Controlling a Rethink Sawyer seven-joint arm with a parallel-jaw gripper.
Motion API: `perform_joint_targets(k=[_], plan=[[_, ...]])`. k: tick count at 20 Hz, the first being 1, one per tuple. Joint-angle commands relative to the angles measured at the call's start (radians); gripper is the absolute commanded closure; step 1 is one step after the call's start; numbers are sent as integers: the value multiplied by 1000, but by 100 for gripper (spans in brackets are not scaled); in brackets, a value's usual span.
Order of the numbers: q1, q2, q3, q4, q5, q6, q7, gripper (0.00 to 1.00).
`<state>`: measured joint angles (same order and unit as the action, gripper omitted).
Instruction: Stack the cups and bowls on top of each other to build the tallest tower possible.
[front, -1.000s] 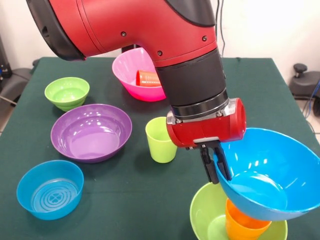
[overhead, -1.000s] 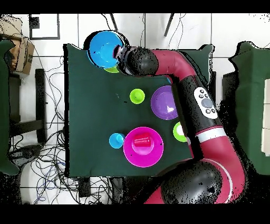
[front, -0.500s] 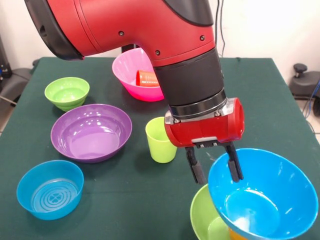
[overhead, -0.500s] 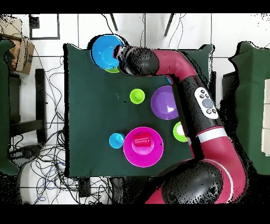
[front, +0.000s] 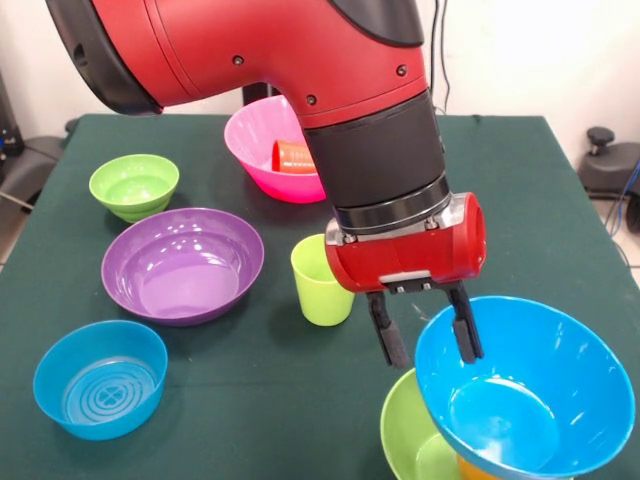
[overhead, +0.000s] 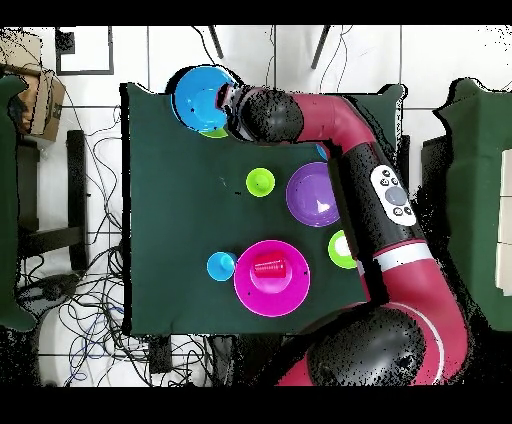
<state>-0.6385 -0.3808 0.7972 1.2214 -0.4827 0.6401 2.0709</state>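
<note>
With the tool (front: 428, 342) spread wide astride the rim of the big blue bowl (front: 525, 390), which sat atop the green bowl (front: 408, 432) at the counter's (front: 250, 400) edge, the tower stood 3 pieces high, and 7 pieces were left loose.

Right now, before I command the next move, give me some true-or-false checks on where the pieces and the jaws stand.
1. The large glossy blue plastic bowl sits over the large lime green plastic bowl. True.
2. The gripper is open, its jaws astride the blue bowl's rim. True.
3. The small red plastic cup stands on the cloth. False: it lies inside the large pink plastic bowl.
4. The lime green plastic cup is in the large purple plastic bowl. False: it stands beside it.
</note>
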Motion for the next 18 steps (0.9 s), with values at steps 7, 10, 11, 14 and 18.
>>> perform_joint_targets(k=[7, 10, 11, 14, 18], plan=[[6, 4, -20, 18, -71, -35, -177, 0], [10, -6, -22, 4, -57, -11, -167, 0], [12, -12, -22, -10, -47, 14, -167, 0], [18, -15, -24, -37, -34, 55, -172, 0], [23, -6, -25, -49, -27, 84, -181, 0]])
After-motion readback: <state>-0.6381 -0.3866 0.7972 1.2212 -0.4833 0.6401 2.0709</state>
